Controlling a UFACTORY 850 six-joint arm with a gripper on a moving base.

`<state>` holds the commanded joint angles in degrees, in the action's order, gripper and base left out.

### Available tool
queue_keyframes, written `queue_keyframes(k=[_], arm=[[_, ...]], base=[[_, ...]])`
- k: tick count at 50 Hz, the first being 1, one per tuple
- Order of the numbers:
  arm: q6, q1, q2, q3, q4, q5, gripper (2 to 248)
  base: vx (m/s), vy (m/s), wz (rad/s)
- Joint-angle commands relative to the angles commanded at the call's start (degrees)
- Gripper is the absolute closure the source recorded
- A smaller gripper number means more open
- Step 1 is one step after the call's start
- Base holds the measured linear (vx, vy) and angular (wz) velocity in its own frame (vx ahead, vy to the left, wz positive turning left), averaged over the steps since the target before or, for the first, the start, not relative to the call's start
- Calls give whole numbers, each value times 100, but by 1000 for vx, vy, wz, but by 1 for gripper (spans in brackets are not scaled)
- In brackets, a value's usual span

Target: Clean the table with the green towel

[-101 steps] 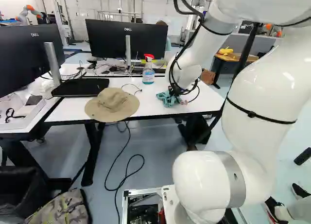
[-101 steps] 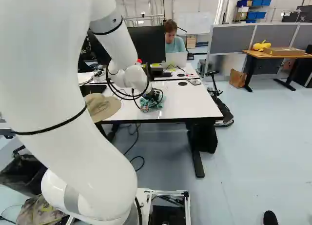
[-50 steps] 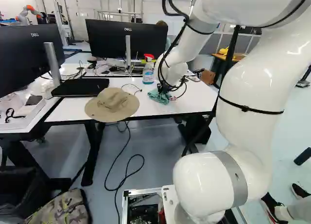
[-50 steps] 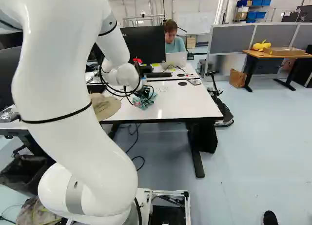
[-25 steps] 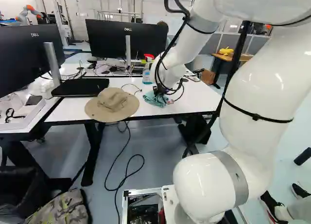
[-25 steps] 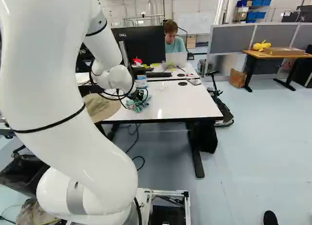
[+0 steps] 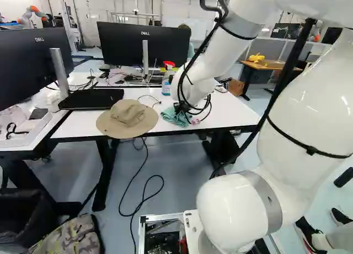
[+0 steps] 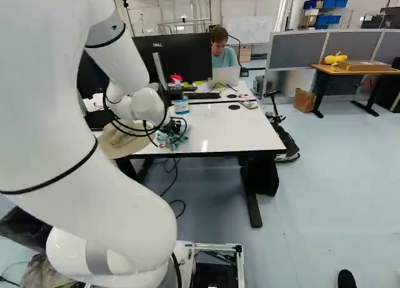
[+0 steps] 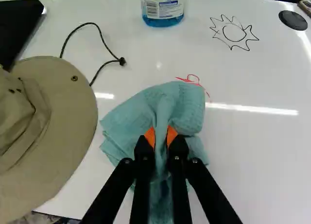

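The white table (image 7: 234, 112) is biggest. On it sits a floppy tan hat (image 7: 127, 119). Beside the hat, the green towel (image 9: 182, 105) lies on the table, its middle pinched tight in my claw (image 7: 181, 107). Then come a spray bottle (image 9: 164, 4), a black sun drawing (image 9: 234, 33) and a red scribble (image 9: 192, 80) by the towel.

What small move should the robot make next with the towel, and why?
Probably slide the green towel slightly forward, kept flat on the table: the tool grips it, and red marker lines show just beyond its far edge.
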<state>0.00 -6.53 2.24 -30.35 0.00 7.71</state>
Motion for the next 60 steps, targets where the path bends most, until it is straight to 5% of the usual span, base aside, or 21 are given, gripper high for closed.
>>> queue_keyframes(k=[27, 60], arm=[[0, 505, 385, 376, 0, 0, 204], [0, 1053, -260, -260, 0, 0, 204]], base=[[0, 0, 0], [0, 0, 0]])
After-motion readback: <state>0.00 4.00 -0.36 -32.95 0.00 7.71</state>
